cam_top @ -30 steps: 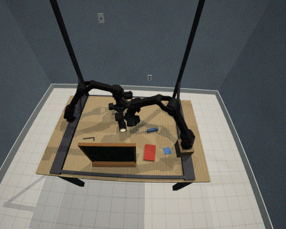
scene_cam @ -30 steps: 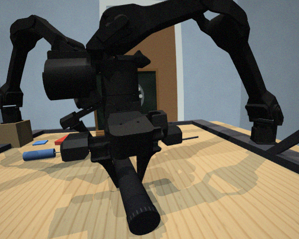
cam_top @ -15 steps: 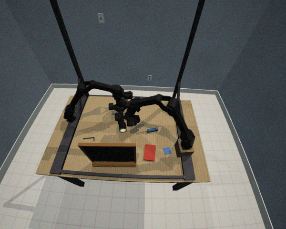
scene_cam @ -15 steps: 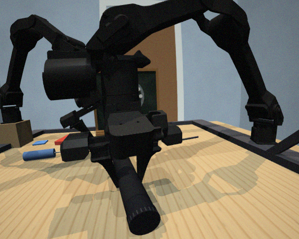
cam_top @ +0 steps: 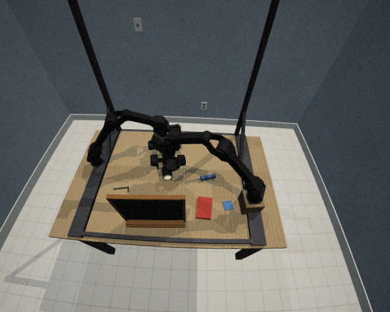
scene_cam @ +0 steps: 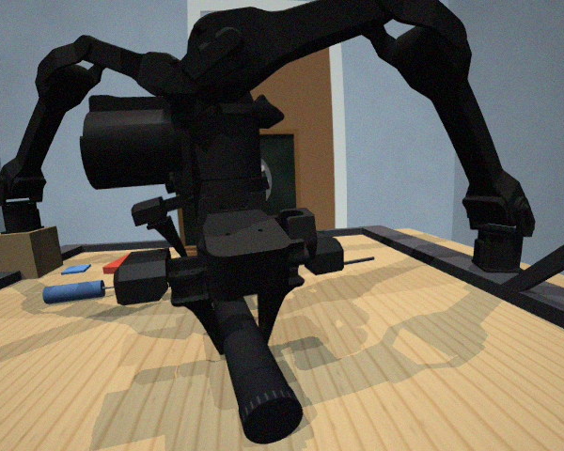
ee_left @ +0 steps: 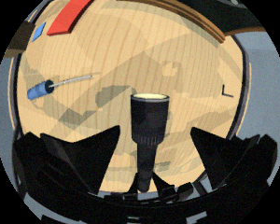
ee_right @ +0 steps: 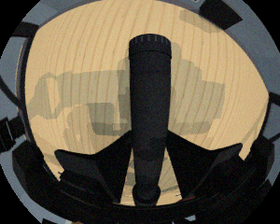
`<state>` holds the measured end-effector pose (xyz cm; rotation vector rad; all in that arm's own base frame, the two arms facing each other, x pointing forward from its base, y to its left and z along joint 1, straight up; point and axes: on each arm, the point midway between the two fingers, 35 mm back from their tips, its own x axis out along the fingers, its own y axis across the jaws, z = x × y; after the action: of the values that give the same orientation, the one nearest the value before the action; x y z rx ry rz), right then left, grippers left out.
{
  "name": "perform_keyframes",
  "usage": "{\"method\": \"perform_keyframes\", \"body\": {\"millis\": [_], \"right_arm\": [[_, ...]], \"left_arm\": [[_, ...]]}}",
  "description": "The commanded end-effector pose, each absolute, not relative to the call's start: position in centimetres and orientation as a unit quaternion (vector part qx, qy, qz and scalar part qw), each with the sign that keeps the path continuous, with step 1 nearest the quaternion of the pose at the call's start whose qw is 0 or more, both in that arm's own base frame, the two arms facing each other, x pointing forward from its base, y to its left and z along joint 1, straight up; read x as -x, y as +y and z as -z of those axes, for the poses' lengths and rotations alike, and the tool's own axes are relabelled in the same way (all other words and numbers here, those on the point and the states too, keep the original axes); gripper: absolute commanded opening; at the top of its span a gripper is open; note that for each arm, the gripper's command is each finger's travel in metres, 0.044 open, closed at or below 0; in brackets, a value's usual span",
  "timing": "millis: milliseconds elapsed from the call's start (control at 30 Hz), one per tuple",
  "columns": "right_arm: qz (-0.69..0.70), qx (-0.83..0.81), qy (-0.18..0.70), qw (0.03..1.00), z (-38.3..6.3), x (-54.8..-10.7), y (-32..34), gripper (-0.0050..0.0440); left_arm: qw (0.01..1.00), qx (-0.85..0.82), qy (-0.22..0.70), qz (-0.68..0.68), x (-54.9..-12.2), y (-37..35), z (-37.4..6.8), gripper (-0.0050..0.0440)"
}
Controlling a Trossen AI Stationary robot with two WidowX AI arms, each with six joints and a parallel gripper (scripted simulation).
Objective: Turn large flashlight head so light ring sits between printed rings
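The large black flashlight (cam_top: 167,176) (scene_cam: 257,371) (ee_left: 149,116) (ee_right: 150,89) is held above the table, lens toward the board. My right gripper (scene_cam: 243,347) (ee_right: 148,133) is shut on its body. My left gripper (ee_left: 157,130) is open, its fingers wide apart on either side of the flashlight head, with gaps on both sides. The board (cam_top: 146,197) (scene_cam: 285,209) (ee_left: 252,15) stands upright in a brown frame. A pale arc (scene_cam: 269,179) shows on its dark face; the arms hide most of it, so I cannot tell where the dots sit against the printed rings.
A blue screwdriver (cam_top: 207,177) (scene_cam: 73,291) (ee_left: 40,90), a hex key (cam_top: 121,188) (ee_left: 224,92), a red block (cam_top: 204,207) (ee_left: 69,16) and a blue square (cam_top: 227,205) (ee_left: 38,32) lie around the flashlight. A wooden block (cam_top: 245,208) (scene_cam: 23,252) is by the left arm's base. Both wrists are close together.
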<state>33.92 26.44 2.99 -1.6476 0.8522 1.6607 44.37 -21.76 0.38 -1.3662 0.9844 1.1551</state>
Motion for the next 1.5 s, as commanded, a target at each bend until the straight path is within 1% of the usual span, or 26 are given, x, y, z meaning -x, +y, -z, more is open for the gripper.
{"method": "perform_keyframes", "body": {"millis": [0, 300, 400, 1067, 1467], "right_arm": [[-0.626, 0.632, 0.314, 0.332, -4.1, -34.3, 26.7, 0.0130], [-0.626, 0.632, 0.314, 0.332, -4.1, -34.3, 26.7, 0.0130], [-0.626, 0.632, 0.314, 0.332, -4.1, -34.3, 26.7, 0.0130], [-0.626, 0.632, 0.314, 0.332, -4.1, -34.3, 26.7, 0.0130], [-0.626, 0.632, 0.314, 0.332, -4.1, -34.3, 26.7, 0.0130]], "left_arm": [[0.513, 0.574, 0.421, -0.480, -45.2, -22.1, -1.8, 0.0440], [0.474, 0.544, 0.461, -0.516, -45.4, -21.5, -1.9, 0.0440], [0.465, 0.533, 0.470, -0.529, -44.9, -21.3, -1.5, 0.0440], [0.473, 0.546, 0.463, -0.514, -45.6, -21.7, -2.5, 0.0440], [0.472, 0.544, 0.464, -0.516, -45.5, -21.7, -0.4, 0.0440]]}}
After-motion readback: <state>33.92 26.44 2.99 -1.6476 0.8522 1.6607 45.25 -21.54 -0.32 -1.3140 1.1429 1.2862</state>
